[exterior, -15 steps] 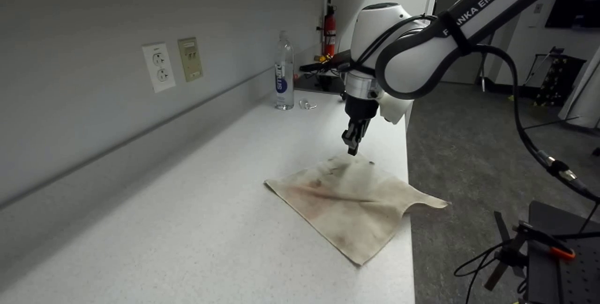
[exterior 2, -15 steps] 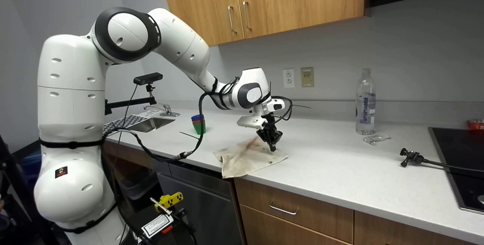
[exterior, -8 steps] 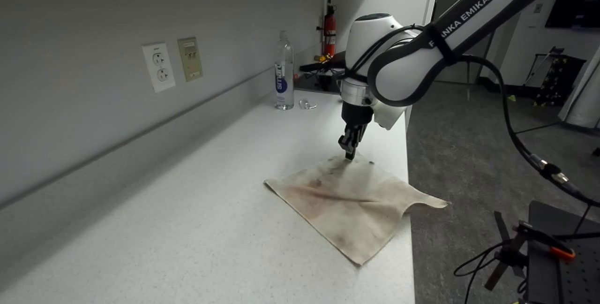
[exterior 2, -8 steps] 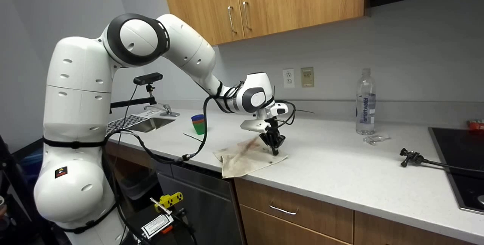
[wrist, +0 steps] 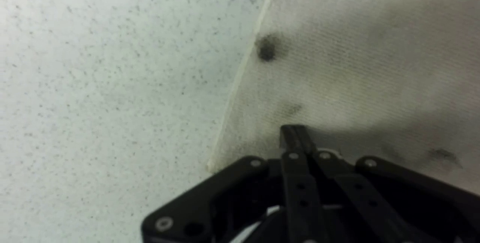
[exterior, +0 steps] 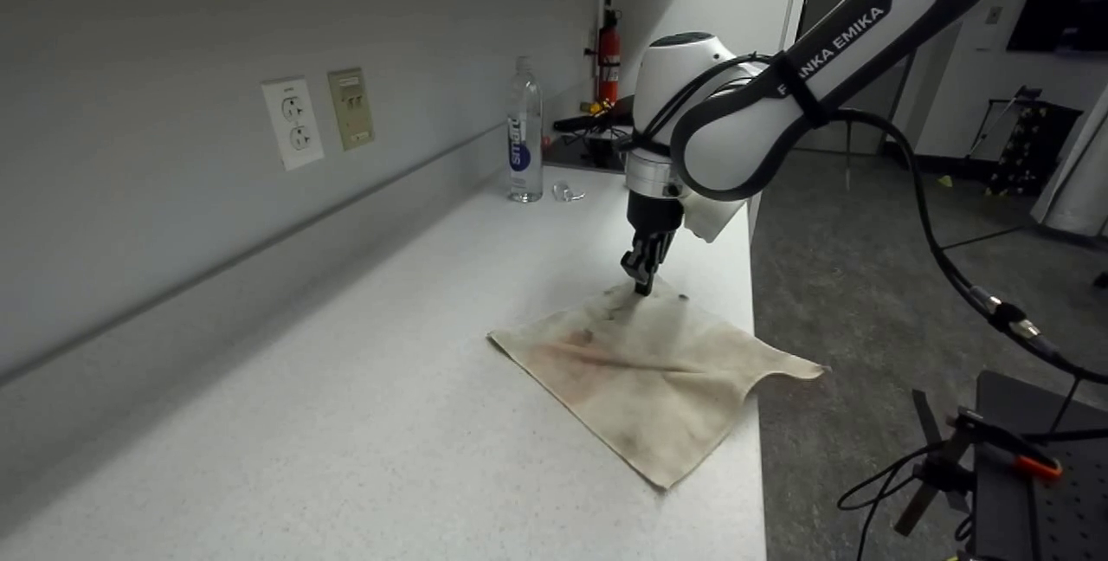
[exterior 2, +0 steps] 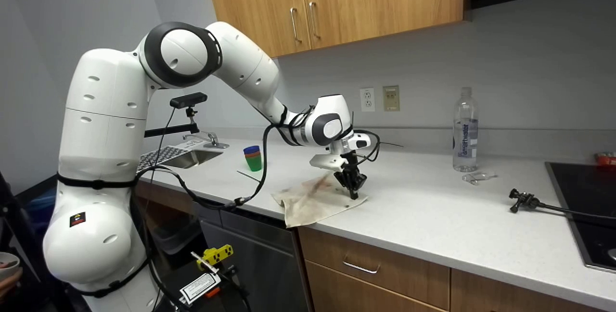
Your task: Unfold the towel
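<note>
I have the gripper [wrist: 297,127] down at the towel [wrist: 375,66], its two fingers drawn tight together, side by side. Whether the tips press on the cloth or sit just over it, I can't tell. They are near the corner of the towel that points along the counter [exterior: 346,440] toward the stovetop [exterior 2: 584,201]; a dark spot [wrist: 267,50] marks the hem close by.

Above that, the wrist [exterior 2: 332,114] is bent so that the gripper points down at a slight lean. The forearm [exterior: 831,50] slopes up from it and out over the counter's front edge. In an exterior view I see most of the arm [exterior 2: 103,134]: it rises nearly upright, folds over at a high elbow [exterior 2: 183,57] and runs down to the wrist.

The towel lies mostly spread at the front edge, with a wrinkle across its middle and reddish-brown stains; one corner pokes out past that edge.

Toward the back edge, well apart from the towel, a bottle [exterior: 525,145] stands upright with a small clear piece [exterior: 567,192] beside it. A stack of cups [exterior 2: 252,159] stands between the towel and the sink [exterior 2: 197,158].
</note>
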Robot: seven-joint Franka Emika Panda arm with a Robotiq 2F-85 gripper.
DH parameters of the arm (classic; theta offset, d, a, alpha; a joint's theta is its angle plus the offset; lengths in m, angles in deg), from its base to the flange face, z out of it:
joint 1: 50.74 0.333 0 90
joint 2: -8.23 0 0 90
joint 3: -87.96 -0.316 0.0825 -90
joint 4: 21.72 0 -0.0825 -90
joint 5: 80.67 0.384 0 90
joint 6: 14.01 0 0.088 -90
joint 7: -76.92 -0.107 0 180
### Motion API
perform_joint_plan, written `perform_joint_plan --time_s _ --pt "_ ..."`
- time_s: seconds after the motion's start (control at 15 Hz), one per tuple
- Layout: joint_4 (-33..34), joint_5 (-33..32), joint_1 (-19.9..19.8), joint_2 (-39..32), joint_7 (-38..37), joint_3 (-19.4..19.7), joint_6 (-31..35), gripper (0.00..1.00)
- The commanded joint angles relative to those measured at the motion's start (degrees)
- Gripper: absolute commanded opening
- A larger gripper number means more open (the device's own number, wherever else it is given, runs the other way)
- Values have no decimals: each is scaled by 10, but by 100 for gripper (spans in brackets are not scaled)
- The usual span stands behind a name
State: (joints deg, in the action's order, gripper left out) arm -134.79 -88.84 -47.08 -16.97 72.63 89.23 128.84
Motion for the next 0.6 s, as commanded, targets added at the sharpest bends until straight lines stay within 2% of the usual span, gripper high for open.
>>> perform_joint_plan --time_s 0.0,0.53 --pt "40 -7 3 -34 -21 13 0 0" --pt "151 -8 6 -102 -46 31 -15 0"
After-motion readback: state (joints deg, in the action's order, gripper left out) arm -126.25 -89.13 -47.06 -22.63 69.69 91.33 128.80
